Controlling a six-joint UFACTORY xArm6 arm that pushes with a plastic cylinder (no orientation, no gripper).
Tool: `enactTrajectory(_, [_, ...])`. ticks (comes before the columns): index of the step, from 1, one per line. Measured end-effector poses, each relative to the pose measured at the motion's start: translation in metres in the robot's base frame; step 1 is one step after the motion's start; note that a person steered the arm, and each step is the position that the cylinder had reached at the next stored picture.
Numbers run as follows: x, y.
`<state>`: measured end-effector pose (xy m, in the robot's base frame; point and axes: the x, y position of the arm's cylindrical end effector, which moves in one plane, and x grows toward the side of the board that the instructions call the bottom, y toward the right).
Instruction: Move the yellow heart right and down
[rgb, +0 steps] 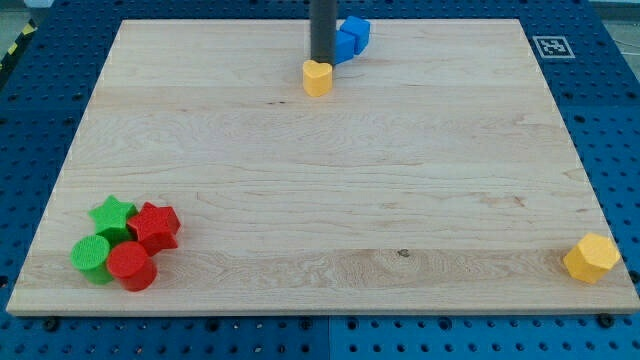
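Observation:
The yellow heart (317, 77) lies near the top middle of the wooden board (320, 200). My dark rod comes down from the view's top, and my tip (322, 62) ends right at the heart's upper edge, touching or nearly touching it. Just to the right of the rod, partly hidden behind it, sit blue blocks (350, 38) whose shapes I cannot make out.
A green star (113, 214), a red block (155, 226), a green cylinder (92, 257) and a red cylinder (131, 266) cluster at the bottom left. A yellow hexagonal block (591, 258) sits at the bottom right corner. A marker tag (551, 46) is at the top right.

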<state>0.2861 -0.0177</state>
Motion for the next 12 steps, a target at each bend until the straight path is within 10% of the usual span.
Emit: enactTrajectory(12, [0.046, 0.075])
